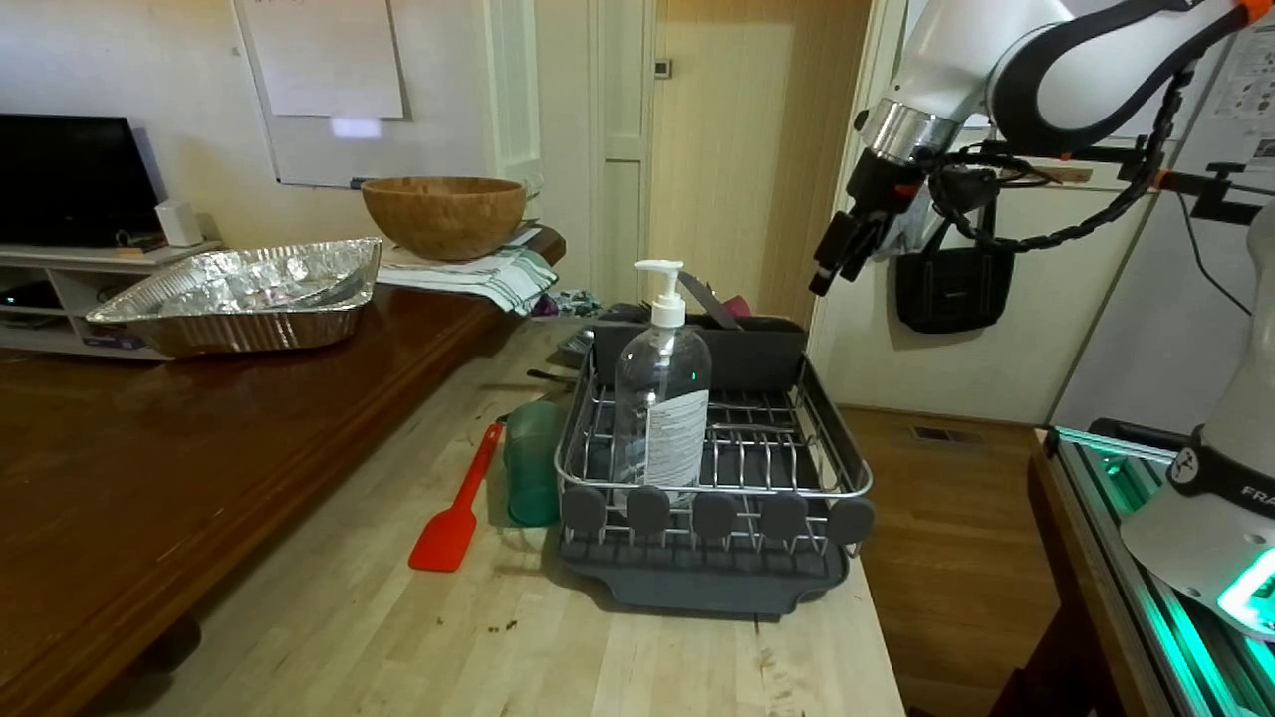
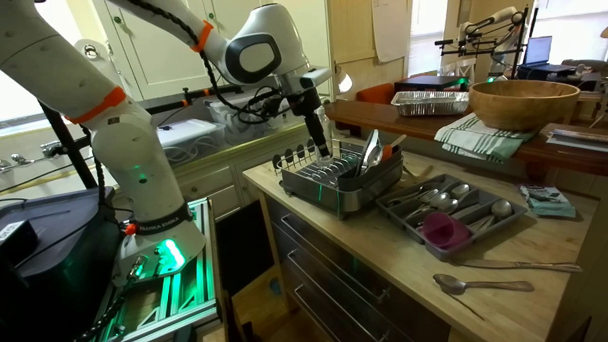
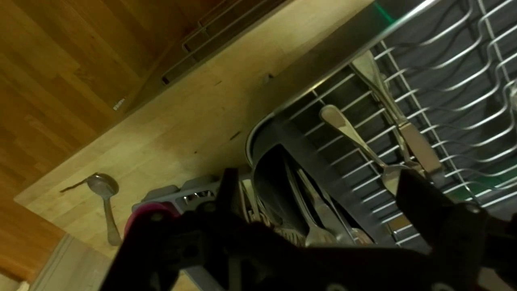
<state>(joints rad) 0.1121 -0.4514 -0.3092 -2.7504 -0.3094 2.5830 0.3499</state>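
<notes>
1. The arm [image 2: 137, 142] is off-white, built of smooth, rounded shells with fine seams.
2. Orange bands [image 2: 102, 105] wrap it.
3. Near the wrist, a thick black ring [image 1: 1011, 90] frames a rounded white patch [image 1: 1081, 90].
4. A black, braided-looking cable [image 1: 1046, 240] follows the arm, with loops of thin wire [image 2: 259, 107] by the wrist.
5. A shiny silver collar [image 1: 909, 132] sits between the arm and the gripper [image 1: 835, 282], which is black and blocky with a small red mark [image 1: 907, 189].
6. Round screw heads [image 3: 473, 208] dot its body in the wrist view.
7. A black band [image 2: 161, 223] reads "FRANKA EMIKA" in pale letters, above a base light [image 2: 173, 254] glowing green.
</notes>
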